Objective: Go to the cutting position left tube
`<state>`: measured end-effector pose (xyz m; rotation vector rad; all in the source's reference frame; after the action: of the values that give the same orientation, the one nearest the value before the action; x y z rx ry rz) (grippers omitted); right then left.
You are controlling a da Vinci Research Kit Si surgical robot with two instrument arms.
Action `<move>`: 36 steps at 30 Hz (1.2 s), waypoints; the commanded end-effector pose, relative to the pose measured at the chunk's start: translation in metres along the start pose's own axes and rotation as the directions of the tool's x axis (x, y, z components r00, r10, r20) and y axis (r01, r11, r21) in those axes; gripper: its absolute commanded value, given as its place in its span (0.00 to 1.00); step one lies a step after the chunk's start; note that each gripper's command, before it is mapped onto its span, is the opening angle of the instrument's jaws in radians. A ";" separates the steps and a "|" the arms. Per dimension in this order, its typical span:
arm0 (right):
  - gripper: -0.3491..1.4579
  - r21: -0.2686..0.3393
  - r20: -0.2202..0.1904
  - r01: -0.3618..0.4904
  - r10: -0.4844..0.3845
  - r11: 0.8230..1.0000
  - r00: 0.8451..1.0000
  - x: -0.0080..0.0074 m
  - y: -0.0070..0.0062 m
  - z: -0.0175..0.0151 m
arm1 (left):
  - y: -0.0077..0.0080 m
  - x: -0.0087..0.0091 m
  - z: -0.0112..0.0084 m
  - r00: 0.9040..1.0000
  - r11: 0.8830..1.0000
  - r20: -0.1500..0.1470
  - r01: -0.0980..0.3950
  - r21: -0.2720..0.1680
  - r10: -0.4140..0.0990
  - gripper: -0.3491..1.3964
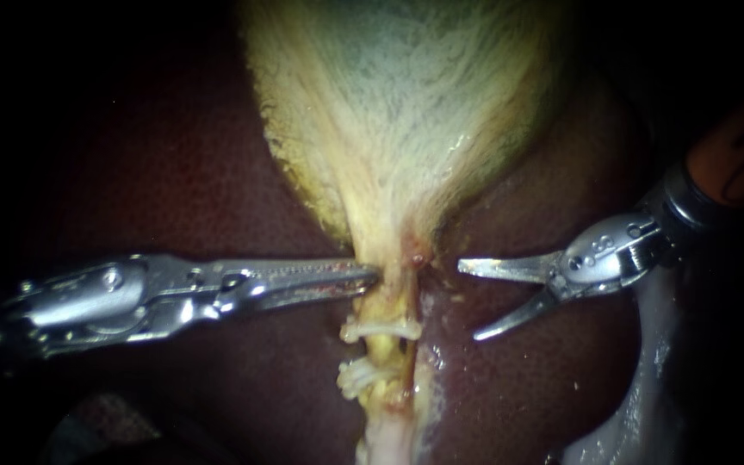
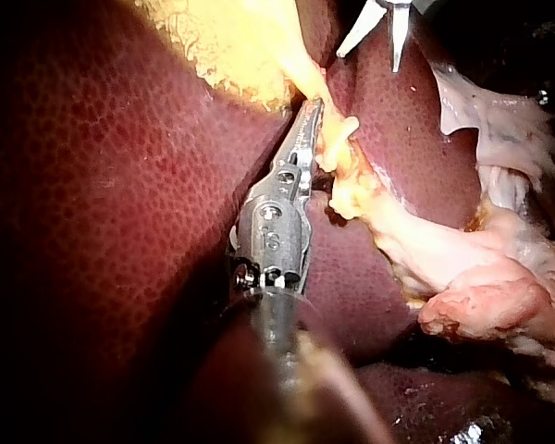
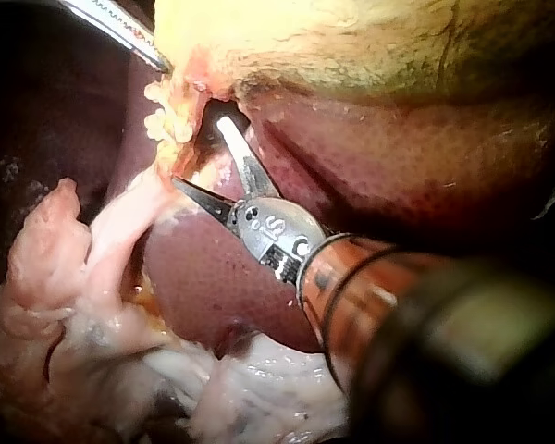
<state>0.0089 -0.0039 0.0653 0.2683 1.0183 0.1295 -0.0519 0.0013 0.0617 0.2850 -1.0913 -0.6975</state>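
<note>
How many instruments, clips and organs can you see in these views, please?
Instruments: 2 (left instrument, right instrument)
Clips: 2 (upper, lower)
Gallbladder: 1
Liver: 1
Total: 6

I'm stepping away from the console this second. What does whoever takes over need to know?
Left instrument: pincer jaws shut on the gallbladder neck.
Right instrument: scissor blades open and empty, off to the side of the tubes and apart from them in the endoscope view.
Left tube: carries an upper clip and a lower clip, with a bare stretch between them.
Done: both clips are on.
Left: the open blades are not yet around the left tube. They likely go across to the stretch between the clips.
</note>
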 end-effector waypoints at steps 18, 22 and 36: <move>0.99 0.175 -0.051 -0.067 0.077 0.982 0.996 -0.0007 -0.0072 0.0113 | 0.0029 -0.0012 -0.0043 1.000 1.000 0.000 0.013 -0.021 -0.013 0.13; 0.99 0.197 -0.042 -0.066 0.076 0.978 0.996 -0.0018 -0.0077 0.0129 | 0.0028 -0.0013 -0.0045 1.000 1.000 -0.001 0.014 -0.021 -0.014 0.13; 0.99 0.140 0.051 -0.067 0.060 0.988 0.997 -0.0061 -0.0050 0.0116 | 0.0010 -0.0023 -0.0079 1.000 1.000 -0.002 0.018 -0.025 -0.018 0.13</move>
<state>0.0153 -0.0118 0.0749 0.4287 0.9723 0.1108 -0.0451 0.0026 0.0567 0.2756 -1.0797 -0.7263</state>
